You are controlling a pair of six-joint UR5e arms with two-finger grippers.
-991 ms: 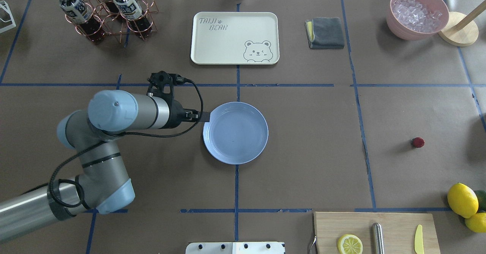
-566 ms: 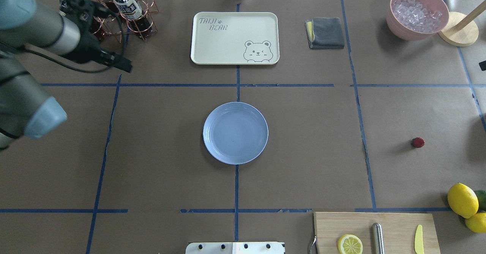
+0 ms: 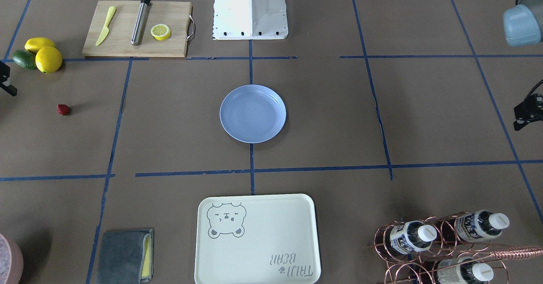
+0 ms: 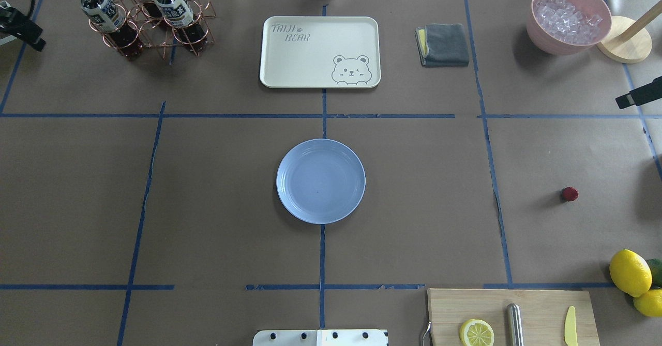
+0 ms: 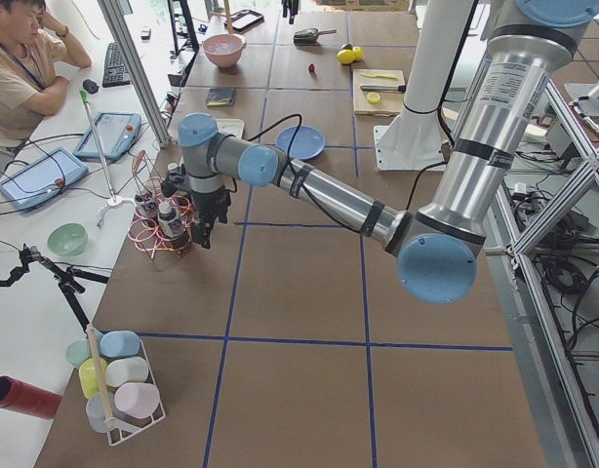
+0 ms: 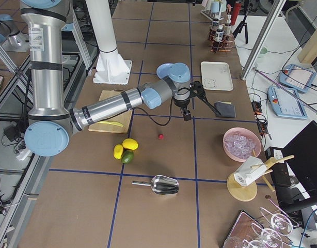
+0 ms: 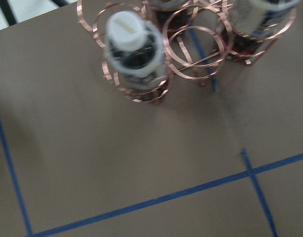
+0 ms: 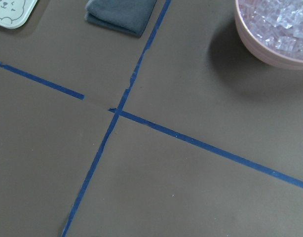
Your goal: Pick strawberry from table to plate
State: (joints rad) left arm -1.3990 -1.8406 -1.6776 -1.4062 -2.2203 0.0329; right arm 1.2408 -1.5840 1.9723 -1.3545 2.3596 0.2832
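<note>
The strawberry (image 4: 569, 194) lies alone on the table (image 4: 207, 191) at the right, also seen in the front view (image 3: 63, 109). The light blue plate (image 4: 320, 180) sits bare at the table's centre. My left gripper (image 4: 20, 29) shows only as a black part at the far-left edge, beside the bottle rack (image 4: 145, 15). My right gripper (image 4: 638, 98) pokes in at the right edge, well behind the strawberry and above the table. Neither wrist view shows any fingers, but both grippers are open.
A cream bear tray (image 4: 319, 51) and a grey cloth (image 4: 443, 44) lie behind the plate. A pink bowl of ice (image 4: 568, 17) stands at the back right. Lemons (image 4: 630, 272) and a cutting board (image 4: 512, 315) sit at the front right. A person sits behind the table's back edge.
My left arm has drawn back from the plate's left rim, up and away to the far-left edge by the bottle rack. My right gripper has come in further at the right edge.
</note>
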